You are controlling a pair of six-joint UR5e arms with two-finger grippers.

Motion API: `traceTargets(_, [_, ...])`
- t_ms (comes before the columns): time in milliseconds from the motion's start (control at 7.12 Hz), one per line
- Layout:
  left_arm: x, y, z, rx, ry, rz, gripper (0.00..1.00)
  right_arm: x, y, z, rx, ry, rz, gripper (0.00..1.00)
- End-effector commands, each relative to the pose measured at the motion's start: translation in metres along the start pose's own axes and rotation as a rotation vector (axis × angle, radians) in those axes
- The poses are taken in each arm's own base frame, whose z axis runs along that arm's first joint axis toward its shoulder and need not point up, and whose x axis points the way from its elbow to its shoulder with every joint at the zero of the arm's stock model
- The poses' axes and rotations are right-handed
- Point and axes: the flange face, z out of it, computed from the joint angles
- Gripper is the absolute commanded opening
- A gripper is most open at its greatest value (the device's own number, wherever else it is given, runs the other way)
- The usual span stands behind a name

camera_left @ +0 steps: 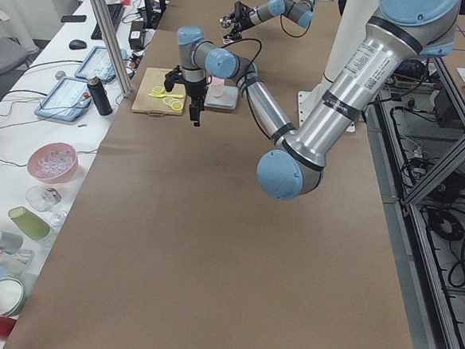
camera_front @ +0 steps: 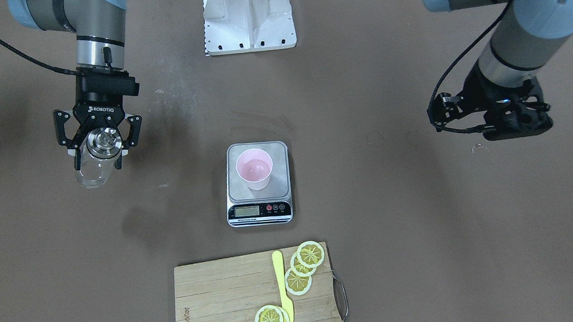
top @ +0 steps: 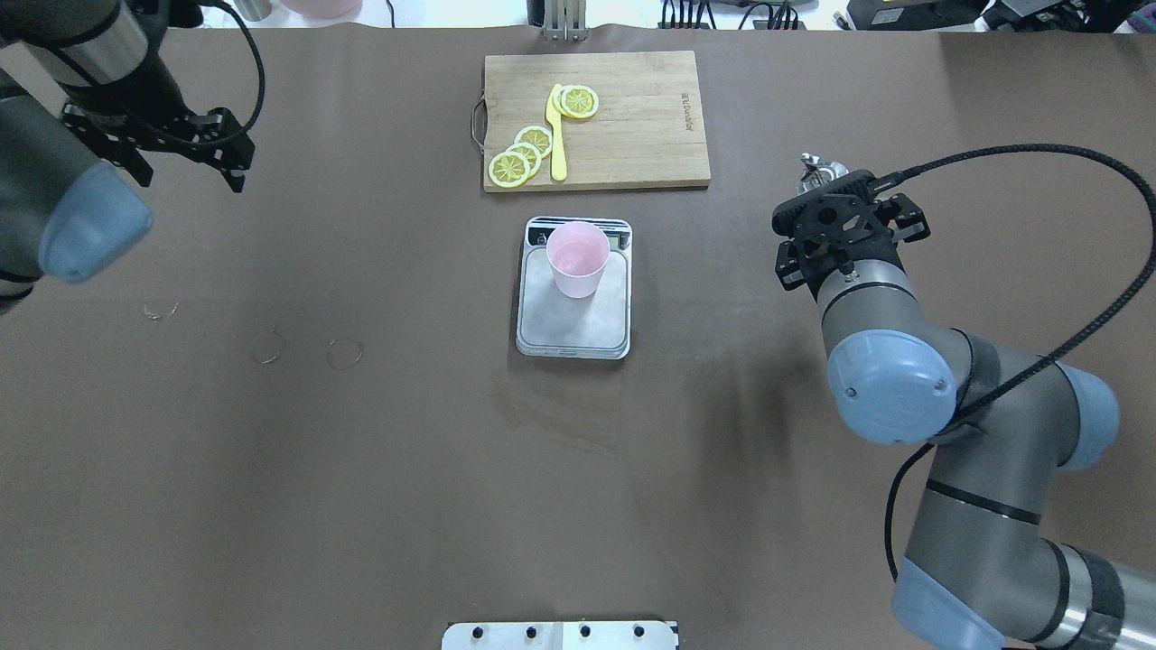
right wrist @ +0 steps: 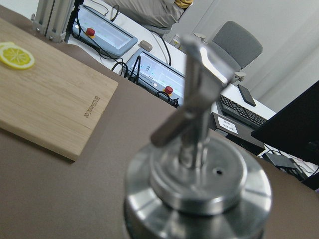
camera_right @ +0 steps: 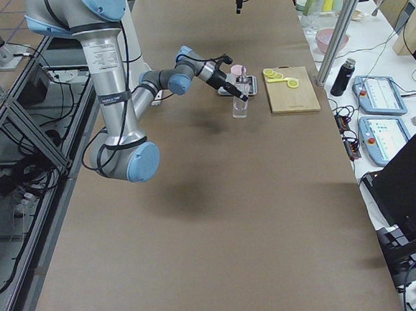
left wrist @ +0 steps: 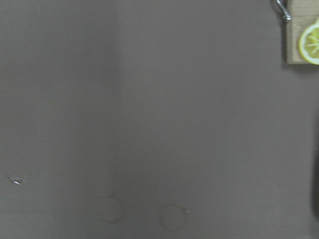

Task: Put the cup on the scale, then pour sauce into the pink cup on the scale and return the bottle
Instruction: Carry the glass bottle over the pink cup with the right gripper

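Exterior front-facing view is showing the right gripper (camera_front: 98, 148) holding the top of the upright bottle (camera_front: 91, 174); whether the glass base is touching the table (camera_front: 378, 257) I cannot tell. The cup (camera_front: 254, 169) is standing on the scale (camera_front: 279, 183) at mid-table, well apart from the bottle and toward the robot's left of it, so the right arm is sitting nearer, and any pour is calling for a sideways carry before tipping that vertical axis. The left gripper (top: 226, 149) is hanging far off, carrying nothing; its fingers are fully open.
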Motion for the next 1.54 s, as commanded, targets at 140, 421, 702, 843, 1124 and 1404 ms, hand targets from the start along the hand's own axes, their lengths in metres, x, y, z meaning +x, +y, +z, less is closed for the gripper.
traceTargets(140, [-0.152,-0.003,-0.035,0.025,0.032,-0.003,0.98,-0.036,-0.041,0.022,-0.035,0.103,-0.377,0.00])
traceTargets(421, [-0.248,0.014,-0.038,0.035,0.014,0.044,0.98,-0.049,-0.053,0.021,-0.061,0.139,-0.478,0.00])
traceTargets(702, [-0.330,0.030,-0.025,0.003,0.011,0.064,0.98,-0.068,-0.059,0.015,-0.095,0.176,-0.615,0.00])
traceTargets(843, [-0.357,0.042,-0.014,-0.017,0.014,0.070,0.98,-0.087,-0.060,0.024,-0.102,0.198,-0.652,0.00])
traceTargets(1124, [-0.405,0.063,0.018,-0.028,0.015,0.081,0.98,-0.118,-0.062,0.024,-0.102,0.197,-0.684,0.00])
traceTargets(1404, [-0.442,0.077,0.063,0.023,0.012,0.115,0.98,-0.137,-0.054,0.012,-0.094,0.200,-0.727,0.00])
